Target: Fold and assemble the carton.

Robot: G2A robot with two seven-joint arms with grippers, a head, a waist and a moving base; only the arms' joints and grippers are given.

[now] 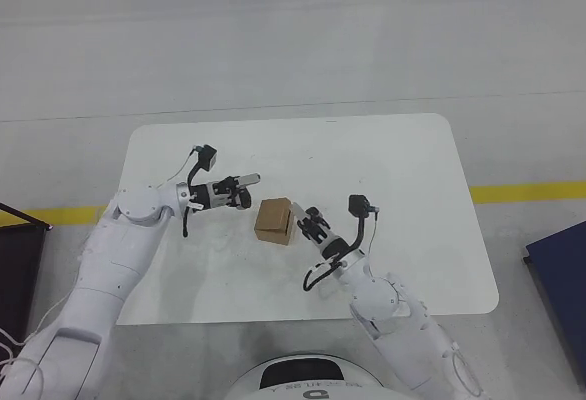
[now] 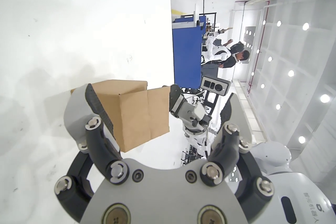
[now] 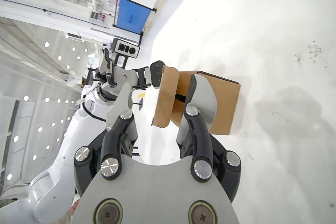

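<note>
Top view: brown carton (image 1: 274, 220) sits near the middle of the white desk (image 1: 393, 180). Left gripper (image 1: 250, 190) is at the carton's 10 o'clock, just beside it, spread wide and holding nothing. Right gripper (image 1: 306, 222) is at its 3 o'clock, close up to the carton, only partly open, with a loose flap (image 3: 165, 93) between its fingers, not clamped.
</note>
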